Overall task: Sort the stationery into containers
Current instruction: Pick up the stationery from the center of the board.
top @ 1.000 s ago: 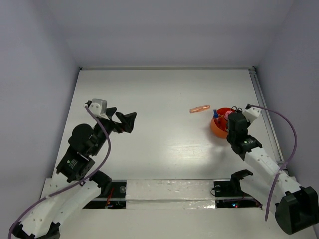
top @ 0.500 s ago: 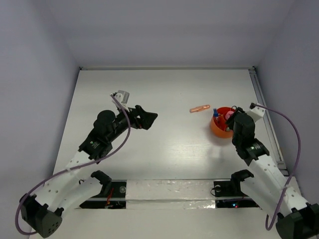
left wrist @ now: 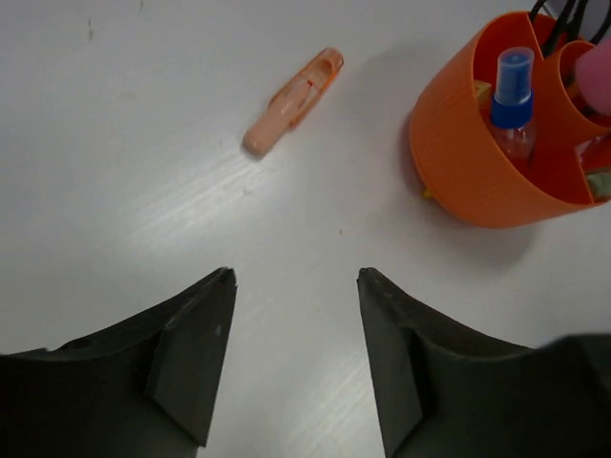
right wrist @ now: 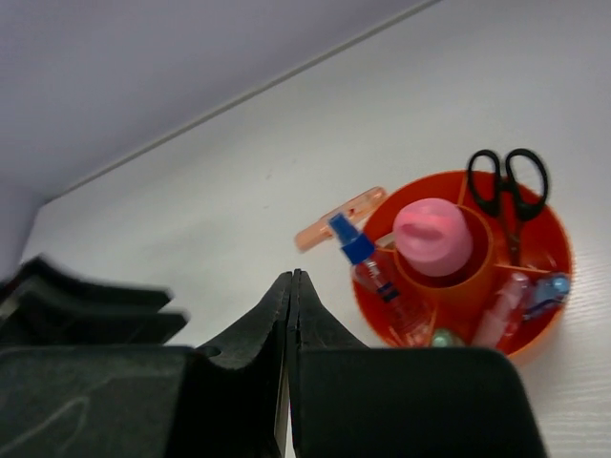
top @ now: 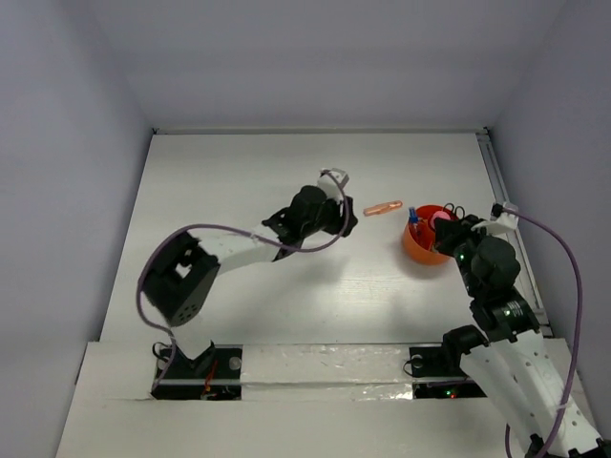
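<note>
Our left jaws stand apart with nothing between them; only bare tabletop (left wrist: 143,143) shows in the gap. Ahead of them lies the one loose item, a peach stick (left wrist: 291,91), flat on the tabletop. It sits near the orange bowl (left wrist: 458,162) on the bowl's left side and does not touch it. Our right jaws are pressed fully together and hold nothing. They are on the right side of the bowl, pointing nearly level across it.

We judge the step in hand to be picking up that stick. It lies at a slant to our left jaws, so we should turn the wrist until the jaws cross its narrow width, then come down around its middle. The jaws need to reach the tabletop on both sides of the stick before we close them, so it does not roll away. The bowl is close by, and we should keep the outer jaw from nudging its wall. We should lift the stick clear of the rim before carrying it over.

The bowl is divided into a round cup in the centre with sectors around it. The cup holds a round pink object (right wrist: 432,236). One sector holds a blue-capped spray bottle (right wrist: 368,262), and another holds black scissors (right wrist: 509,186). The near sectors hold a pale pink stick (right wrist: 506,305), a small blue piece (right wrist: 549,286) and something green (right wrist: 441,337) that we cannot make out.
</note>
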